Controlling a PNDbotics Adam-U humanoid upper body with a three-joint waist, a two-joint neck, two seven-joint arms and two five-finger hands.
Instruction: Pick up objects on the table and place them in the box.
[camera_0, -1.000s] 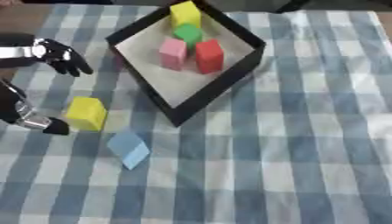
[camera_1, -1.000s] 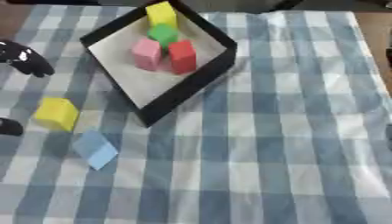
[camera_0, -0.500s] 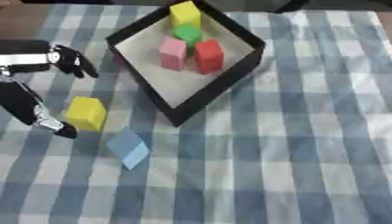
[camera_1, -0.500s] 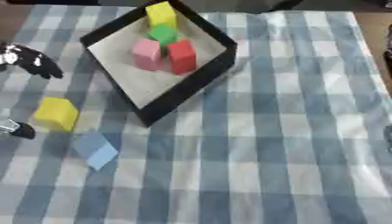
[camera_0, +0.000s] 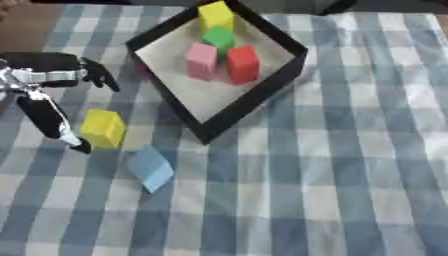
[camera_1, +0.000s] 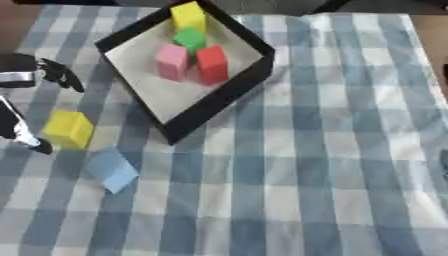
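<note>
Our left hand (camera_0: 54, 95) hangs open and empty around the yellow block (camera_0: 103, 128) near the table's (camera_0: 367, 165) left edge, thumb just beside it; the right hand is unseen. We judge the block light, stiff, perhaps foam, best pinched on opposite flat faces before the box (camera_0: 262, 97)

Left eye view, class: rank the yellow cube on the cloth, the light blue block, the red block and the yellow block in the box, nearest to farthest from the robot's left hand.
1. Yellow cube on the cloth, just right of the left hand.
2. Light blue block, nearer the camera.
3. Red block, inside the black box.
4. Yellow block in the box, at its far corner.
</note>
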